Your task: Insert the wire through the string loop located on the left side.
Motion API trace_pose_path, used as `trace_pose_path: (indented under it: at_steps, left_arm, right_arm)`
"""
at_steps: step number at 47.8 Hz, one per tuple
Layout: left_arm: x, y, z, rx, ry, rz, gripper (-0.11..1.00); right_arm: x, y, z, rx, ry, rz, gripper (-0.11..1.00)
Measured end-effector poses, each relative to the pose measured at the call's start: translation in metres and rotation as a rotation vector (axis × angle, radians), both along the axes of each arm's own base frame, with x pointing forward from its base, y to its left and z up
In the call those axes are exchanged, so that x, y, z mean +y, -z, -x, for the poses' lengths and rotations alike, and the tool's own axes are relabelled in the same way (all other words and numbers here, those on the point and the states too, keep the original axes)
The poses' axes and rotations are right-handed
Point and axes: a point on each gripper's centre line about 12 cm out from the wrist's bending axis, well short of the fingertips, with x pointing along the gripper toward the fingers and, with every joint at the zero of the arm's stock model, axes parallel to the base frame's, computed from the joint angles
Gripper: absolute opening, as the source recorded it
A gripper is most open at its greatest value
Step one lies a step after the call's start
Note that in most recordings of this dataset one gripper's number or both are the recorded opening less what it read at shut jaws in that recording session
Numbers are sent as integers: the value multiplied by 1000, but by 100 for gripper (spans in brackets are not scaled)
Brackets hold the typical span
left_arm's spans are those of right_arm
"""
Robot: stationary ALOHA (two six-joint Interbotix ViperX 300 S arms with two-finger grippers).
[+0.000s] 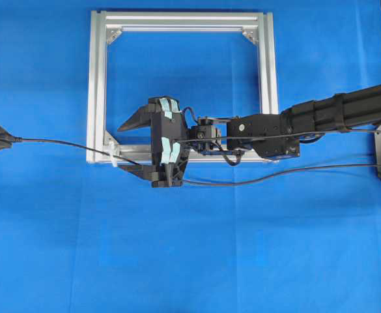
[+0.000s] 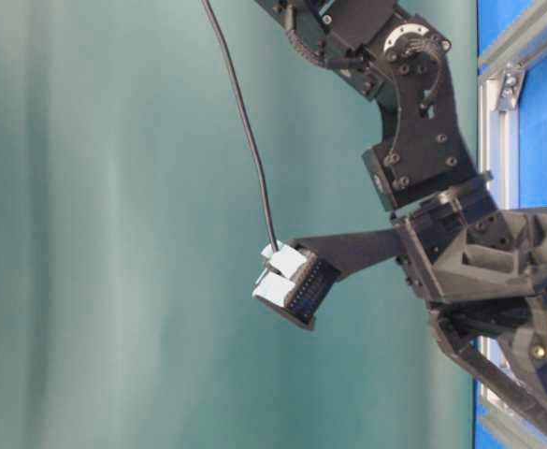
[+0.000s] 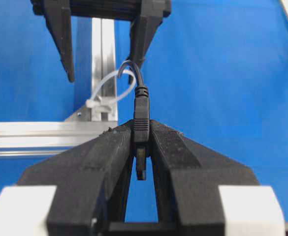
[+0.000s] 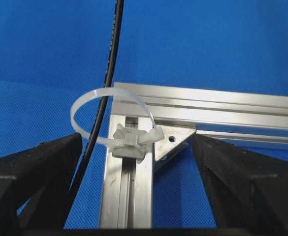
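Already threaded: thin black wire (image 4: 104, 98) passing through white string loop (image 4: 109, 118) at picture centre. Left gripper (image 3: 141, 147) clamped on plug end; right gripper (image 4: 134, 191) spread wide, empty. Left: pulling slack through.

No legible text, label, brand, number or sign appears in any view (the pale tape patches on the grippers are blank, and the metal frame carries no visible marking).

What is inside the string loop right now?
The wire runs through the string loop, which stands off the frame. In the right wrist view the wire's lower stretch disappears behind a claw finger, so where it goes afterward is hidden there.
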Motion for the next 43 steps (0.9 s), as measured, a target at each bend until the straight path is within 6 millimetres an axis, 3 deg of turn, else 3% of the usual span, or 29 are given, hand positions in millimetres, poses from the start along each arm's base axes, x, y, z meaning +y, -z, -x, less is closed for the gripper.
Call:
trace_pose_path:
  at_steps: [18,28,31,43]
  left_arm:
    - [0,-1,-1,-10,-2,2,11]
    - [0,4,-3,0,-3,3,75]
    - [0,5,-4,5,-3,3,88]
    - [0,7,-4,8,-5,4,84]
  right_arm:
    - [0,0,0,0,0,0,94]
    - [0,0,0,0,0,0,94]
    - [-1,0,0,-2,2,0,94]
    - [0,0,0,0,0,0,94]
